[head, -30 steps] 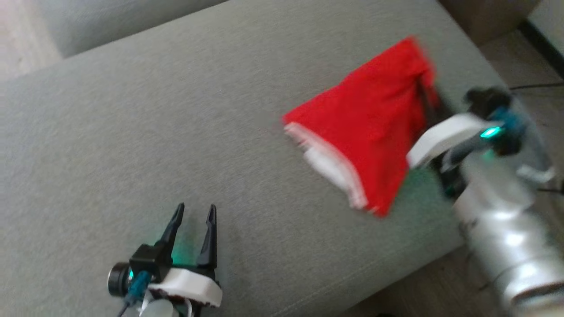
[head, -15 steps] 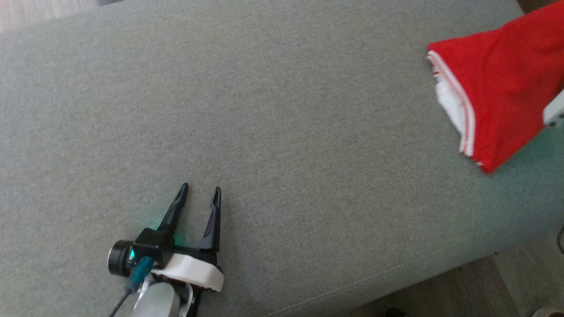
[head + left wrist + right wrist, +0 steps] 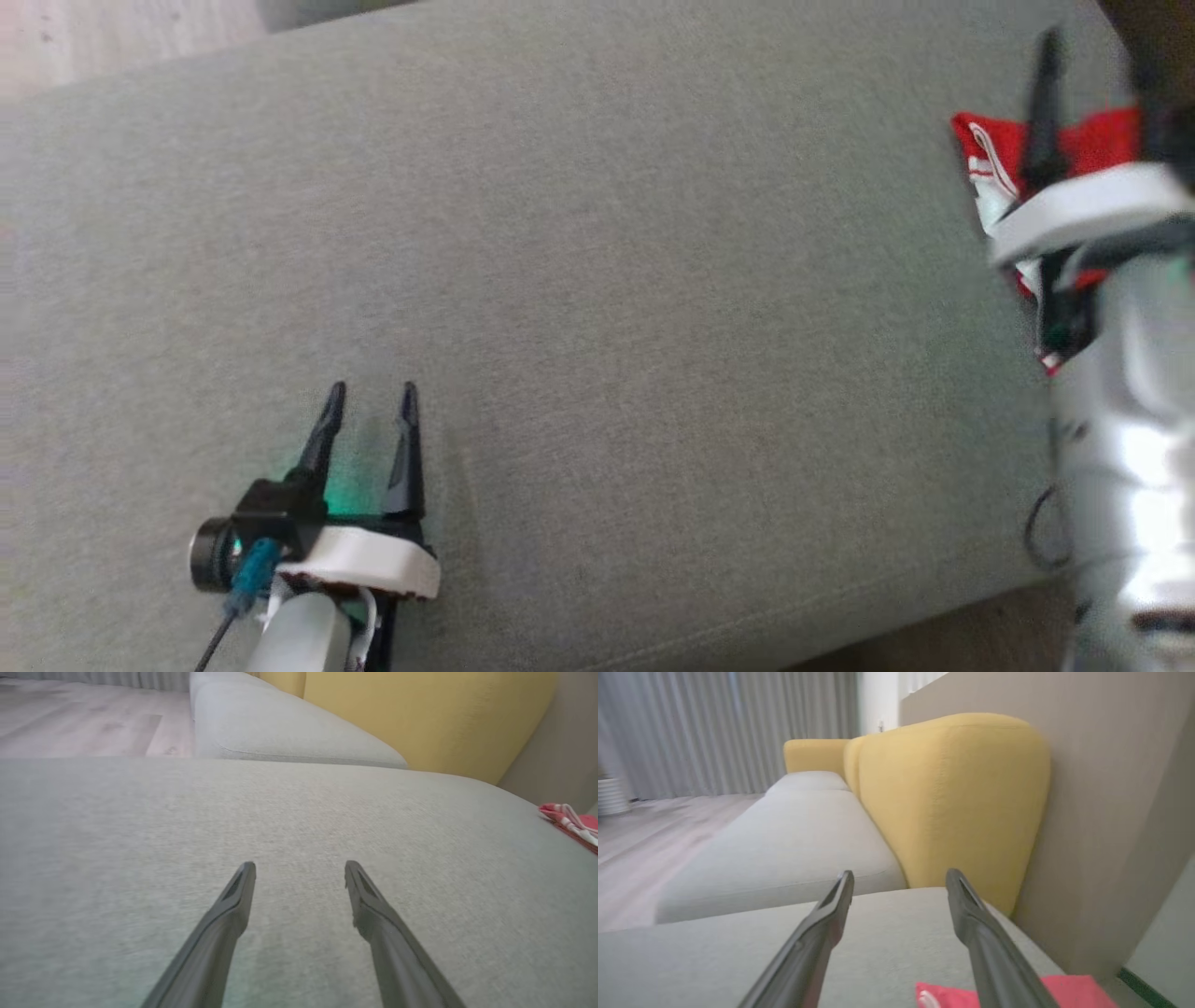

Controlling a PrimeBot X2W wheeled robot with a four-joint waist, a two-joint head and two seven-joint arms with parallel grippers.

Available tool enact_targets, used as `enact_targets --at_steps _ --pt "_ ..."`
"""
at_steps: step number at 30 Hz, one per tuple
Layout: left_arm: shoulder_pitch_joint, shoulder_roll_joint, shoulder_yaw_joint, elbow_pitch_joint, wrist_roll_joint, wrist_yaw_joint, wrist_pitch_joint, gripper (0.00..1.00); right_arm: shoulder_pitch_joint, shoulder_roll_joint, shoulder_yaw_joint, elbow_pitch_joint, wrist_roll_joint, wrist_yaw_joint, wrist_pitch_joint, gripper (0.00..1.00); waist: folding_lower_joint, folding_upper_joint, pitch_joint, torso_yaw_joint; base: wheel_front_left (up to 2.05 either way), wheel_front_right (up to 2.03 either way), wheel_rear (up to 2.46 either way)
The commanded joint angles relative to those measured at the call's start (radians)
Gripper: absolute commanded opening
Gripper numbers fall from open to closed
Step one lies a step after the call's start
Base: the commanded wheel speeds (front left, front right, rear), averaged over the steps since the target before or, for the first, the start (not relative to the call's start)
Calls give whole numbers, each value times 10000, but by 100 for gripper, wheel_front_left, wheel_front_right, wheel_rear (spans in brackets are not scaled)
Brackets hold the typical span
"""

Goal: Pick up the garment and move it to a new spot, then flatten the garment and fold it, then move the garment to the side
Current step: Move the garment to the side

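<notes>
My right gripper (image 3: 1100, 56) hovers spread and empty over the garment (image 3: 1083, 140) at two o'clock. My left gripper (image 3: 369, 401), at seven o'clock on the cushion (image 3: 653, 280), gapes empty too.

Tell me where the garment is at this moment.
In the head view the garment lies at the far right edge of the grey cushion, partly hidden under the open right gripper.

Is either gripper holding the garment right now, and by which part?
Nothing is held. The right gripper is open above the garment; the left gripper is open over the cushion.
</notes>
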Motion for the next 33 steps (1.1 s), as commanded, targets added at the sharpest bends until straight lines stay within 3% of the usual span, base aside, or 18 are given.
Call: enact_targets --at_steps 1,6,20,33 --pt "70 64 425 -279 -79 139 -51 100 384 171 667 -665 271 37 -109 100 0 0 -299 288 0 0 0" --pt "310 64 639 -319 -264 359 -51 100 1975 534 1716 -1539 954 37 -109 100 0 0 -809 914 0 0 0" --pt "1140 64 1069 -348 -448 750 -51 100 5191 735 2616 -1880 2284 37 -109 100 0 0 -2100 2391 0 0 0" --pt "1872 64 1279 -453 -511 869 -51 100 6039 736 3233 -2107 2423 37 -109 100 0 0 -2800 2308 0 0 0"
